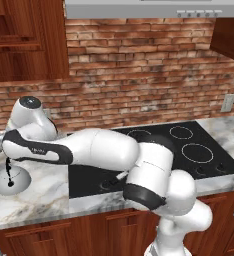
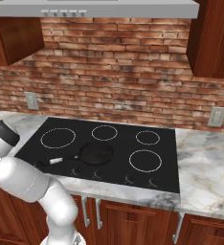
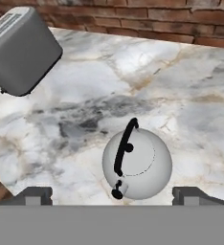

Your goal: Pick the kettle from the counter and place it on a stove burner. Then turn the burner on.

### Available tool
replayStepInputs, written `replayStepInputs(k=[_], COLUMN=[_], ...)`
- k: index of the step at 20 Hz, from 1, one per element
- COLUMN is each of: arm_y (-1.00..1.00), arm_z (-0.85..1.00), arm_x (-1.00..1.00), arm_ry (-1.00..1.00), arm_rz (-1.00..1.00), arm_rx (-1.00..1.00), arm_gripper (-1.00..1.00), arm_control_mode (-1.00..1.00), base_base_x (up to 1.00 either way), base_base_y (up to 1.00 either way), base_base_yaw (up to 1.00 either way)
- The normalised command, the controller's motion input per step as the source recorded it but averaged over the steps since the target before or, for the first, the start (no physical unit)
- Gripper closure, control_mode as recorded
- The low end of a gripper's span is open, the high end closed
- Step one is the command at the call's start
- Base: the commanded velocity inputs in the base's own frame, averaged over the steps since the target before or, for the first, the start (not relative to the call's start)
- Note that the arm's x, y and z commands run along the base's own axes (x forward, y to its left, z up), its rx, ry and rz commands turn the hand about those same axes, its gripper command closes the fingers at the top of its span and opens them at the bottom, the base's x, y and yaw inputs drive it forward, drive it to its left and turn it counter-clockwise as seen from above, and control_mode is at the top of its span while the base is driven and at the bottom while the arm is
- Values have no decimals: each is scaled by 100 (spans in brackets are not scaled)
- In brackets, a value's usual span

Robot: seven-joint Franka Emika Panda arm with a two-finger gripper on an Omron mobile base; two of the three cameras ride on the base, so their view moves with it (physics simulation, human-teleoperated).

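Our gripper (image 3: 112, 195) hangs with jaws spread wide, gripping nothing, above the counter (image 3: 181, 95). We see the toaster (image 3: 19, 50) toward the counter's back edge and the kettle (image 3: 137, 163) beyond our fingertips (image 3: 35, 195), untouched.

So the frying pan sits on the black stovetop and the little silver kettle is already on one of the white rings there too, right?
Not quite. The frying pan is on the stovetop, but the kettle stands on the marble counter, as the hand view shows, with the open gripper above it.
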Motion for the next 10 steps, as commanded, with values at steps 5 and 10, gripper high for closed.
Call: replayStepInputs(k=[5,10], arm_y=[0,0], arm_z=[-31,-32], arm_x=[0,0], arm_ry=[12,12], arm_rz=[0,0], arm_rx=[-7,-6], arm_gripper=[-100,-100], arm_control_mode=[-100,-100], base_base_x=[0,0], base_base_y=[0,0], base_base_yaw=[0,0])
